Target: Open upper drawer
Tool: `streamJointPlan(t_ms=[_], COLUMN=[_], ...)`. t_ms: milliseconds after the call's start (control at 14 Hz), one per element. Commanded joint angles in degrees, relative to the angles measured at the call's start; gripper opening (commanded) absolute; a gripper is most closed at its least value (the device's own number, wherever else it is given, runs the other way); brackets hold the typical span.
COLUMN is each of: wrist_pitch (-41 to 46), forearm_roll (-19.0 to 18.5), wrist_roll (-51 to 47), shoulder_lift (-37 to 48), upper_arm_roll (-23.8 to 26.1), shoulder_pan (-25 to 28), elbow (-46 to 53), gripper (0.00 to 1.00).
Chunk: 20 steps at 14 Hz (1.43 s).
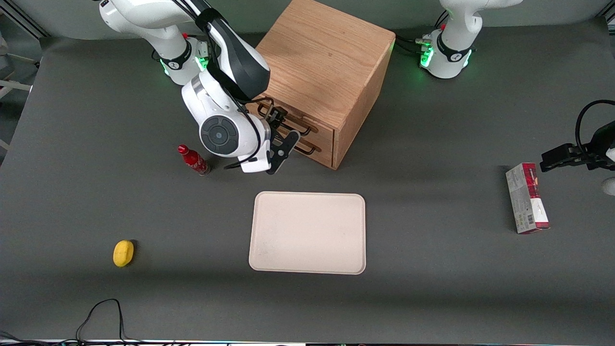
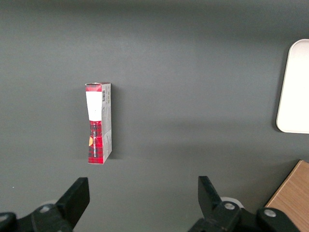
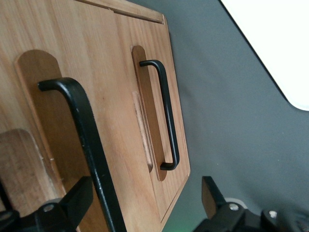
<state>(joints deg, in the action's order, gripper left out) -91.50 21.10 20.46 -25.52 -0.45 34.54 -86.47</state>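
Lemon [image 1: 123,253]: near the desk's front edge, toward the working arm's end.
Tray [image 1: 307,232]: flat on the desk, nearer the front camera than the cabinet.
Carton [image 1: 526,198]: lying toward the parked arm's end.
Red bottle [image 1: 193,160]: just beside the right arm's wrist.
Gripper [image 1: 277,129]: in front of the drawer fronts, fingers spread wide, with the handle [image 3: 84,140] of the upper drawer [image 3: 58,111] running between them, not clamped.
Upper drawer: closed, flush in the oak cabinet [image 1: 326,72], above the lower drawer [image 3: 157,111].

Oak-grained matt wood upper drawer [image 3: 72,111], smooth black wire handle [image 3: 89,145], black plastic-looking gripper [image 1: 281,137] at it, matt grey table [image 1: 432,288]
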Motion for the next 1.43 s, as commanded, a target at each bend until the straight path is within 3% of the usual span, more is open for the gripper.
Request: streamJointPlan(t_ms=[0, 1357], wrist_pitch=[0.2, -2.2], forearm_roll=[1.5, 0.6], wrist_roll=[1.2, 3.8], shoulder_lift=[-0.5, -4.1], upper_arm_roll=[-0.5, -1.1], shoulder_pan=[0.8, -5.4], elbow=[-0.2, 3.9], gripper=[1.0, 1.0])
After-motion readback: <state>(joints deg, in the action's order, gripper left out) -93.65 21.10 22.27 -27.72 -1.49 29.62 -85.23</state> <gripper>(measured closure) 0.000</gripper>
